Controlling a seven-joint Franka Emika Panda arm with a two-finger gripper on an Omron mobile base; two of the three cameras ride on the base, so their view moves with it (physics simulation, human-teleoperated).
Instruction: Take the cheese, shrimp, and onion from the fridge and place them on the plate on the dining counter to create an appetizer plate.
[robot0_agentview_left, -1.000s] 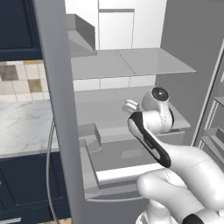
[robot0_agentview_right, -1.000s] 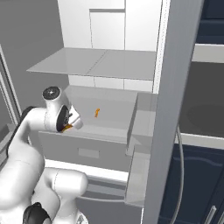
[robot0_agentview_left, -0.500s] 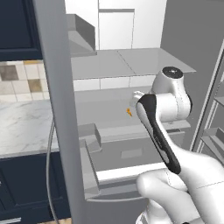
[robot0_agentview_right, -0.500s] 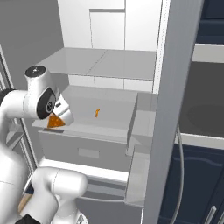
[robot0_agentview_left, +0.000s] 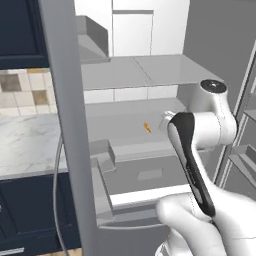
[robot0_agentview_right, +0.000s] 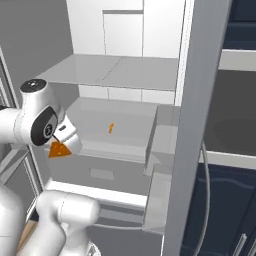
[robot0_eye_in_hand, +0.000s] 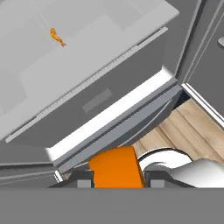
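An orange cheese (robot0_eye_in_hand: 116, 168) wedge sits between my fingertips, and my gripper (robot0_eye_in_hand: 116, 177) is shut on it. From the right base view the cheese (robot0_agentview_right: 59, 149) hangs under my gripper (robot0_agentview_right: 64, 141), in front of the left edge of the fridge (robot0_agentview_right: 115, 70) shelf and clear of it. The tiny curled orange shrimp (robot0_agentview_right: 111, 128) lies alone on the middle glass shelf, also seen as the shrimp (robot0_agentview_left: 147, 127) and the shrimp (robot0_eye_in_hand: 57, 37). The onion, the plate and the dining counter are out of view.
A grey drawer (robot0_agentview_right: 100, 170) sits below the shelf. The fridge's door bins (robot0_agentview_left: 245, 150) stand to the right of my arm. A grey door post (robot0_agentview_left: 67, 125) rises close on the left, with a marble back counter (robot0_agentview_left: 25, 145) behind it. Wood floor (robot0_eye_in_hand: 188, 127) lies below.
My hand has drawn back out of the fridge, from over the shelf to its outer edge, carrying the cheese with it. The shrimp has stayed in place.
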